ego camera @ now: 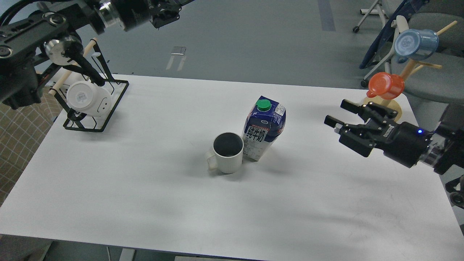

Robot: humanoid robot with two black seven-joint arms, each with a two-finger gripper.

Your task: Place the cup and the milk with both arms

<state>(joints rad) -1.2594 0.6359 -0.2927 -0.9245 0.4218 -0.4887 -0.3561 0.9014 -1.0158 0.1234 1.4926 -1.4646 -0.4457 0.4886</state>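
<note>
The cream ribbed cup (227, 153) stands upright at the middle of the white table (145, 203), handle to the left. The milk carton (264, 128), blue top, green cap, stands upright right behind it, touching or nearly touching the cup. My right gripper (337, 113) is open and empty, well to the right of the carton, above the table's right side. My left gripper (170, 9) is high at the top left, beyond the table's far edge, dark and partly cut off by the view's edge.
A black rack (96, 105) with a smooth white mug (87, 98) stands at the far left corner. A wooden stand (384, 108) with an orange cup (386, 86) and a blue cup (415, 44) stands at the far right, just behind my right gripper. Chairs stand beyond.
</note>
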